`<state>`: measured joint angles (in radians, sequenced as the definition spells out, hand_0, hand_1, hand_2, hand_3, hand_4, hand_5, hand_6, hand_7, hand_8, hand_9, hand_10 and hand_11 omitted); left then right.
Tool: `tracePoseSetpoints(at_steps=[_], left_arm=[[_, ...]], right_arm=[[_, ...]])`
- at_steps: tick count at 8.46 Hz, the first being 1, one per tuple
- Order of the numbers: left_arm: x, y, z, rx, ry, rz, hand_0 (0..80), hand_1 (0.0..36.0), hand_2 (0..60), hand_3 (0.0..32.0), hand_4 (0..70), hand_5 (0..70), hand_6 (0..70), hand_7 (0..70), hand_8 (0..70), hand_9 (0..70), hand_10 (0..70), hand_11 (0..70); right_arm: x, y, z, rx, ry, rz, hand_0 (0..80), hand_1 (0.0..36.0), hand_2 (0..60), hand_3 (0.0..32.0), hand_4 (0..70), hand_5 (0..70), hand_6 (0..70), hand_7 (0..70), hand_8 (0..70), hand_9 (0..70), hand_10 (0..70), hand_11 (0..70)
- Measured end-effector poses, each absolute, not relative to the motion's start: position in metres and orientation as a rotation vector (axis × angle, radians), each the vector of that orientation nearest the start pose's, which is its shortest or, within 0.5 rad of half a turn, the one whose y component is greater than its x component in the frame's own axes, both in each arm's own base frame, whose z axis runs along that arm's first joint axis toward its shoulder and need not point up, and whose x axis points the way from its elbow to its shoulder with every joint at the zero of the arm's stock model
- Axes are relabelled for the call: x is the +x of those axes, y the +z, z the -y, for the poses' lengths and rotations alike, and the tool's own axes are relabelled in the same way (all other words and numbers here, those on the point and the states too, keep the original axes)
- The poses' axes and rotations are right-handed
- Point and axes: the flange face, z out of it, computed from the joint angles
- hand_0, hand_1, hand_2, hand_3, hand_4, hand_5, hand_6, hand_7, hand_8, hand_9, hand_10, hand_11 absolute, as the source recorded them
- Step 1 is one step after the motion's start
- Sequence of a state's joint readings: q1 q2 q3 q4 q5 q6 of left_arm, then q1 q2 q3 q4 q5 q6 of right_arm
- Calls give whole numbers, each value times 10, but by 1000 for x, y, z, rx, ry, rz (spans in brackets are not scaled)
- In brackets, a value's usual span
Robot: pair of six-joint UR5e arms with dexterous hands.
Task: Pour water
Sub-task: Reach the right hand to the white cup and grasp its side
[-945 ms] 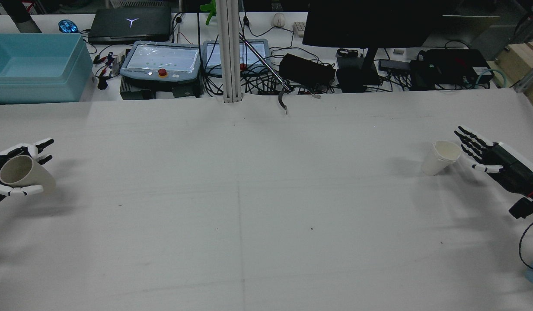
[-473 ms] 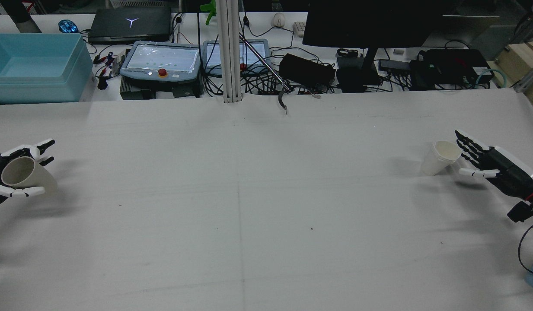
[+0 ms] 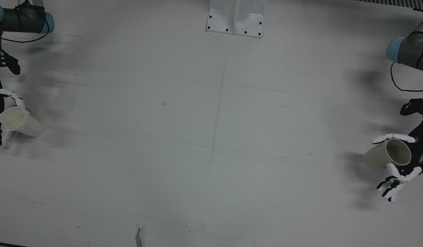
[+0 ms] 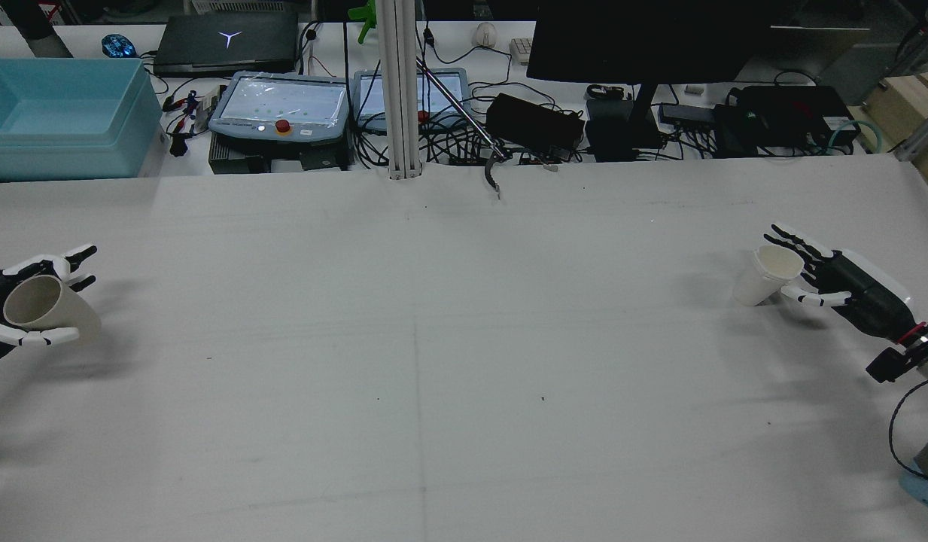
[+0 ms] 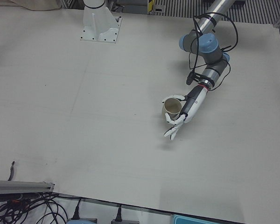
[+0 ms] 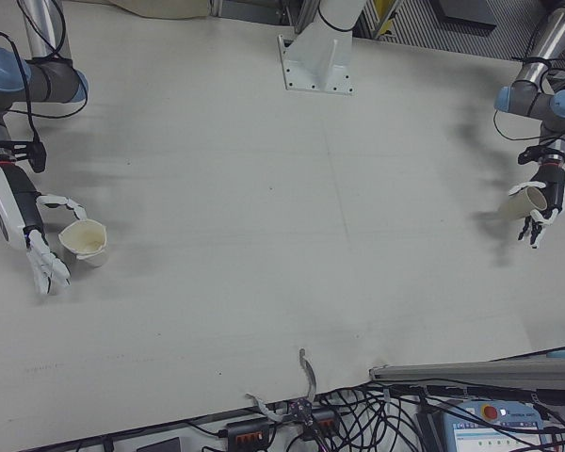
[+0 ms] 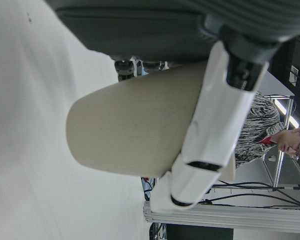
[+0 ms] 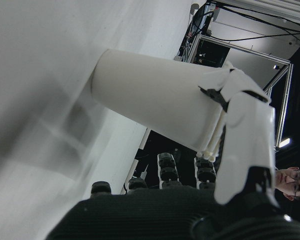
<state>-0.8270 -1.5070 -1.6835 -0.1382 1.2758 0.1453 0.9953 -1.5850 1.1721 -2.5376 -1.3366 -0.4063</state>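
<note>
One paper cup stands on the white table, and another is held above it. The beige cup [image 4: 46, 305] is at the far left of the rear view, between the thumb and the straight fingers of my left hand [image 4: 27, 263]. The hand view shows the thumb lying on the cup [image 7: 135, 135]. The fingers are not wrapped round it. The white cup [image 4: 765, 275] is at the far right. My right hand [image 4: 817, 282] cups it with fingers behind and thumb in front, fingers spread. The thumb lies against the cup [image 8: 155, 95] in the right hand view. In the front view the white cup [image 3: 21, 122] is at the left and the beige cup [image 3: 386, 154] at the right.
A blue bin [image 4: 57, 113], teach pendants [image 4: 279, 109], cables and a monitor sit beyond the table's far edge. A white post [image 4: 400, 90] rises at the middle of the far edge, and another stand's base [image 3: 236, 19] shows in the front view.
My right hand has moved left up to the white cup, and its thumb and fingers now flank it. My left hand and the beige cup have barely shifted.
</note>
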Motion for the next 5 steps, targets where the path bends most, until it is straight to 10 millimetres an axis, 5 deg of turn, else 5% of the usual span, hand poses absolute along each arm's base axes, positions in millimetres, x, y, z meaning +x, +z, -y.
tracePoseSetpoints(at_steps=[4, 5], left_arm=[[202, 651, 458, -387, -1759, -2149, 800, 360, 600, 0, 303, 700, 94, 102, 26, 6, 62, 136], [202, 650, 458, -387, -1758, -2151, 800, 360, 600, 0, 302, 700, 95, 102, 27, 6, 61, 134]], right_arm=[[-141, 811, 479, -46, -2171, -2883, 621, 358, 402, 0, 41, 100, 160, 243, 45, 79, 0, 0], [-145, 801, 483, -72, -2148, -2906, 766, 360, 470, 0, 90, 131, 246, 399, 130, 205, 0, 0]])
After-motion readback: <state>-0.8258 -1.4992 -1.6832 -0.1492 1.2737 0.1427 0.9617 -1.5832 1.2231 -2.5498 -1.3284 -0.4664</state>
